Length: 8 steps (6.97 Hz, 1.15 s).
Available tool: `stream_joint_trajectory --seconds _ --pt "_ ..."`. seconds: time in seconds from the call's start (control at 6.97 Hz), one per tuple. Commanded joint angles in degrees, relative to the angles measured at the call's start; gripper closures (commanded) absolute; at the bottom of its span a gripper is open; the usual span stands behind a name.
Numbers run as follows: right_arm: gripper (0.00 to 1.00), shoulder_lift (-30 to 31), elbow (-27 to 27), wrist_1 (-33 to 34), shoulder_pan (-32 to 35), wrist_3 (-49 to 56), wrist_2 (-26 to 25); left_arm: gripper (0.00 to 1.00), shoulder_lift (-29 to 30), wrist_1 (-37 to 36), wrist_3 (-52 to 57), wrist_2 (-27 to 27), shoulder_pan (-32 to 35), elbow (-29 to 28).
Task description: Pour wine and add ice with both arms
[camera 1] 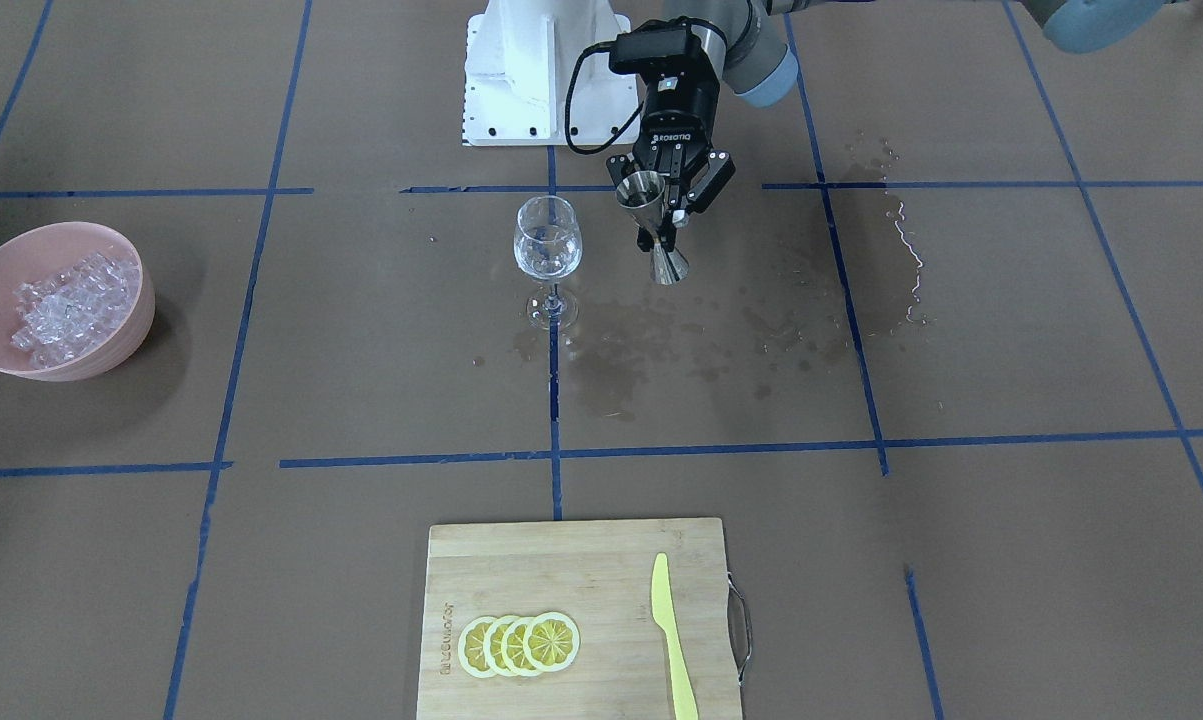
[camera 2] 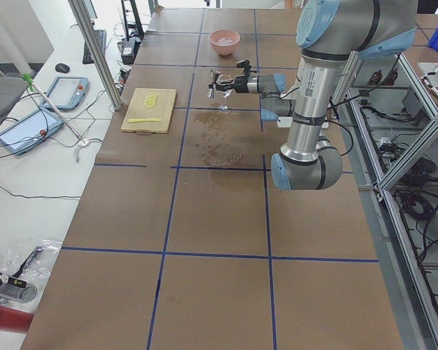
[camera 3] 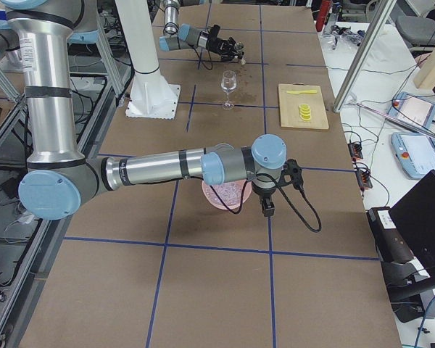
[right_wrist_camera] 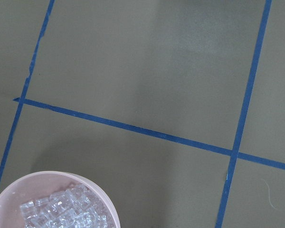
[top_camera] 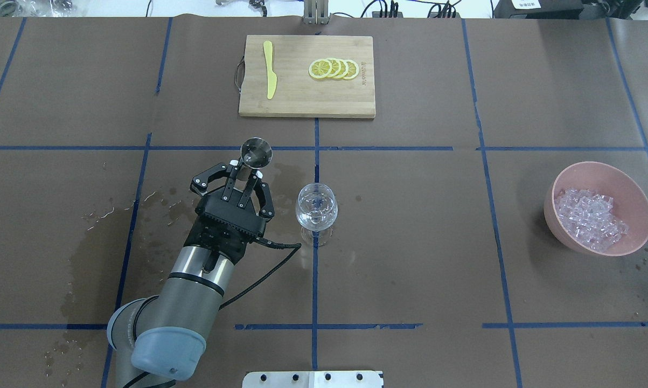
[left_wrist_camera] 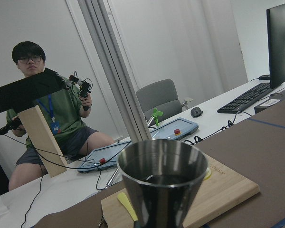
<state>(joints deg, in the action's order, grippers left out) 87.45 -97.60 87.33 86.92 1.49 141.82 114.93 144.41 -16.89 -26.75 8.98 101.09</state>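
My left gripper (camera 1: pixel 663 226) (top_camera: pixel 246 169) is shut on the waist of a steel jigger (camera 1: pixel 658 232) (top_camera: pixel 255 152). It holds the jigger roughly upright above the table, just beside the wine glass (camera 1: pixel 548 248) (top_camera: pixel 316 207). The jigger's cup fills the lower middle of the left wrist view (left_wrist_camera: pixel 163 183). A little clear wine (camera 1: pixel 547 264) seems to lie in the glass bowl. The ice (camera 1: pixel 63 306) (top_camera: pixel 590 217) (right_wrist_camera: pixel 61 213) is heaped in a pink bowl (camera 1: pixel 133 322) (top_camera: pixel 641 205) (right_wrist_camera: pixel 102 195). My right gripper (camera 3: pixel 267 208) hangs beside that bowl (camera 3: pixel 225 197); it is open.
A wooden cutting board (camera 1: pixel 561 560) (top_camera: pixel 302 97) with lemon slices (camera 1: pixel 519 644) and a yellow knife (camera 1: pixel 671 640) lies at the operators' side. Wet patches (camera 1: pixel 721 340) (top_camera: pixel 97 231) darken the table near the glass. The white pedestal (camera 1: pixel 541 70) stands behind the glass. An operator (left_wrist_camera: pixel 42 123) sits beyond the table.
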Motion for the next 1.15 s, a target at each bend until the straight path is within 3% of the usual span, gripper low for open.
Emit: stream_joint_trajectory --seconds 0.0,0.29,1.0 --pt "0.00 0.1 0.4 0.1 0.0 0.0 0.0 1.00 0.1 -0.6 5.3 0.0 -1.8 -0.5" --pt "0.00 0.2 0.5 0.1 0.0 0.0 0.0 1.00 3.3 -4.0 11.6 0.0 -2.3 0.2" --pt "0.00 0.2 0.7 0.2 0.0 0.0 0.0 1.00 3.4 -7.0 28.5 0.0 -2.6 0.4"
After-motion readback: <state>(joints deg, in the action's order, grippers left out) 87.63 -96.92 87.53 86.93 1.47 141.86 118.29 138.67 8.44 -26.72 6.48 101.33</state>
